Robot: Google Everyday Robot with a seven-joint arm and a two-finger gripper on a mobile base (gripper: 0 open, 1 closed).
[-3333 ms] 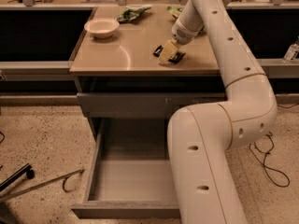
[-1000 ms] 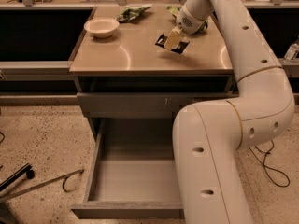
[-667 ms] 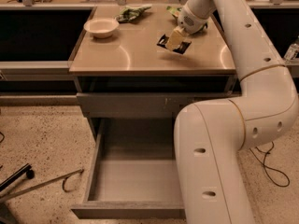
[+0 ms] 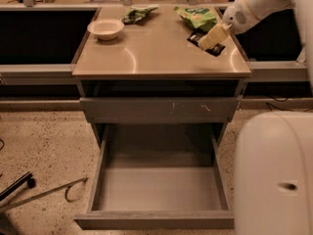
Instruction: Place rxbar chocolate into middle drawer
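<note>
My gripper [image 4: 213,36] is above the right side of the counter, shut on the rxbar chocolate [image 4: 215,49], a flat black bar held tilted a little above the top. Its black ends show on either side of the pale fingers [image 4: 215,32]. The middle drawer [image 4: 157,220] is pulled wide open below the counter, and its smooth grey floor holds nothing. The gripper and bar are well above and behind the drawer opening, toward its right side.
A white bowl [image 4: 105,29] sits at the counter's back left. Two green snack bags [image 4: 139,13] [image 4: 197,17] lie at the back. A shut drawer front with pale scratches [image 4: 156,109] sits above the open drawer. My white arm body [image 4: 274,175] fills the front right. A metal stand and cable [image 4: 44,194] lie on the floor at left.
The gripper has carried the bar to the right, from the counter's middle right to near its right edge. The arm's body has swung right as well.
</note>
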